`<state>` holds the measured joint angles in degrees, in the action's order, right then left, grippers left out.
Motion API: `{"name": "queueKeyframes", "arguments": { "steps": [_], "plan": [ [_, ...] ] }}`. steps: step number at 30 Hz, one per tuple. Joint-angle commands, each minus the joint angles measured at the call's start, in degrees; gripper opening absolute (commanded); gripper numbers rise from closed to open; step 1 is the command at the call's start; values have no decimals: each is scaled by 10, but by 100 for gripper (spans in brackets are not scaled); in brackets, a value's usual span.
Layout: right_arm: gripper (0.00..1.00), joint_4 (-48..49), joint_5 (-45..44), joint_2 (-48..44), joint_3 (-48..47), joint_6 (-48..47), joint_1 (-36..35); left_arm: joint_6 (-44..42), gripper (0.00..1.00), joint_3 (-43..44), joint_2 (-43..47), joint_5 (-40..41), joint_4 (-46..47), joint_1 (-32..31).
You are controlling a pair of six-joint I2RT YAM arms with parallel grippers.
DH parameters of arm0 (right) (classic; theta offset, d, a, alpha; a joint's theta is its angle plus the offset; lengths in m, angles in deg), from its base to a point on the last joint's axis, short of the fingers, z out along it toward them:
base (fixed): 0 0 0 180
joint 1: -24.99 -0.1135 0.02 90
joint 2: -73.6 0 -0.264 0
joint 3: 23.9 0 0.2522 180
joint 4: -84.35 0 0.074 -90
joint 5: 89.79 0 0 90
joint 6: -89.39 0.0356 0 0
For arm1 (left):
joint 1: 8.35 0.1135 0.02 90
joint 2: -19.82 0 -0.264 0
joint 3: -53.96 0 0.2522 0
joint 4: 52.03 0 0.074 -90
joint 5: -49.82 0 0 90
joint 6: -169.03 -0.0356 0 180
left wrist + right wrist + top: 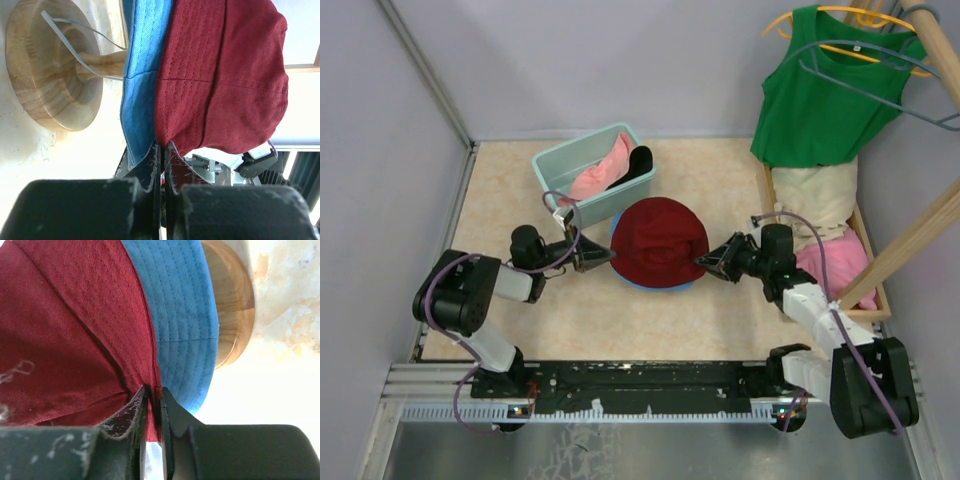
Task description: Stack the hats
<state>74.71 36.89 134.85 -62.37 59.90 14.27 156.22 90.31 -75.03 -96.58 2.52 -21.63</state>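
Note:
The dark red hat (660,242) lies over the blue hat (655,286) at the table's middle, with only the blue brim's edge showing. My left gripper (605,258) is shut on the dark red brim's left edge, and my right gripper (705,263) on its right edge. In the left wrist view the gripper (163,147) pinches red fabric (225,80) beside the blue brim (142,75). The right wrist view shows the same for that gripper (152,392), the red hat (65,330) and the blue hat (180,305). A beige hat (815,195) and pink fabric (835,262) lie in a wooden tray (865,235) at right.
A teal basket (555,165) at the back left holds pink fabric (602,178) and a black item. A green tank top (825,90) hangs on a wooden rack at the back right. A round wooden stand base (50,65) sits under the hats, also in the right wrist view (230,305).

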Motion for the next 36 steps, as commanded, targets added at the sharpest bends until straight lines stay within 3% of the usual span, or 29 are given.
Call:
{"name": "queueKeyframes", "arguments": {
  "steps": [1, 3, 5, 10, 15, 22, 32, 36],
  "plan": [
    [17, -99, -48, -27, -57, -88, 3, -26, 0, 16, -9, -20, -32, 8],
    [30, -148, -56, -40, -82, -127, 18, -27, 0, 22, -8, -24, -40, 9],
    [36, -191, -62, -47, -104, -163, 36, -30, 0, 26, -3, -25, -52, 13],
    [45, -241, -67, -47, -156, -229, 79, -56, 0, 48, 6, -38, -112, 24],
    [44, -77, 42, -5, -129, -192, 128, -83, 0, 71, 3, -55, -175, 35],
    [45, 201, 167, 85, -93, -103, 131, -121, 0, 120, -3, -76, -267, 37],
    [48, 445, 208, 239, -76, 7, 130, -143, 0, 156, -11, -83, -319, 39],
    [51, 426, 215, 245, -76, -9, 128, -148, 0, 156, -10, -79, -326, 39]
  ]
}}
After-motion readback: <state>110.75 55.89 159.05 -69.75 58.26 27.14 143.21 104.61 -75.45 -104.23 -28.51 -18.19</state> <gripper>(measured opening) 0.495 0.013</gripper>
